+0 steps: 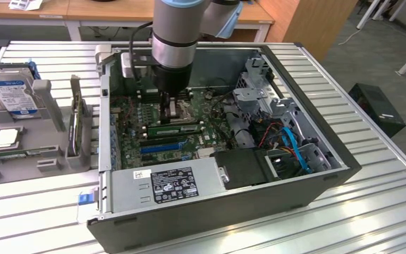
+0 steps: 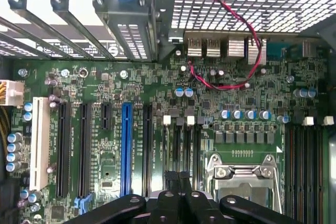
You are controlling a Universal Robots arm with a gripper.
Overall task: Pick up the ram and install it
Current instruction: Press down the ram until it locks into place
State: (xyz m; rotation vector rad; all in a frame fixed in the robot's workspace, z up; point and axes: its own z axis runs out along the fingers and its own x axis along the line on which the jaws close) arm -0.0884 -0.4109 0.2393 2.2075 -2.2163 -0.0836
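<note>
The ram (image 1: 175,128) lies just left of the middle of the exterior view, a thin green stick seated lengthwise in a slot on the motherboard (image 1: 136,119) inside the open computer case (image 1: 316,143). The tool (image 1: 169,112) stands directly above it, lowered into the case with its fingers drawn together, apparently empty, its tip at or very near the stick's upper edge; whether it touches I cannot tell. In the wrist view the tool (image 2: 178,184) sits bottom centre, closed, over the board beside the CPU socket (image 2: 244,171). The stick looks light, rigid and brittle. It is best taken by its long bare edges, clear of chips and contacts, and kept square to the slot.
</note>
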